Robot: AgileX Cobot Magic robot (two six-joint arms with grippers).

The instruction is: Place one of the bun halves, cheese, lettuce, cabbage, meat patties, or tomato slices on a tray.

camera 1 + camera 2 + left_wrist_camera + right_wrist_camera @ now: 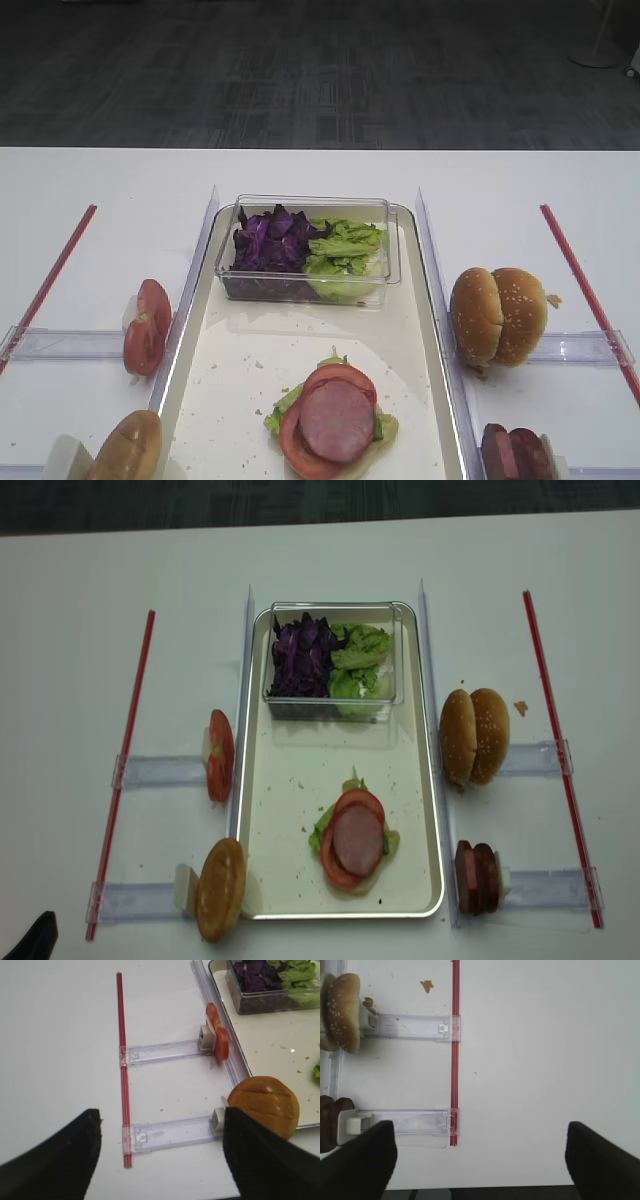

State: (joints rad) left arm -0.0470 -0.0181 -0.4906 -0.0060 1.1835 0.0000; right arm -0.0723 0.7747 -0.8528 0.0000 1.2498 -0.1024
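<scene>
On the tray (262, 810), a stack waits, meat patty (358, 840) topmost.
Both grippers, right (477, 1160) and left (160, 1155), hang released and empty; next likely a bun half (474, 736).

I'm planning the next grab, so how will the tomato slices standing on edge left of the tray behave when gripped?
The tomato slices look wet, so probably slippery. Thin and soft, they would likely bend or tear under pressure. Standing on edge, they may topple if nudged.
</scene>
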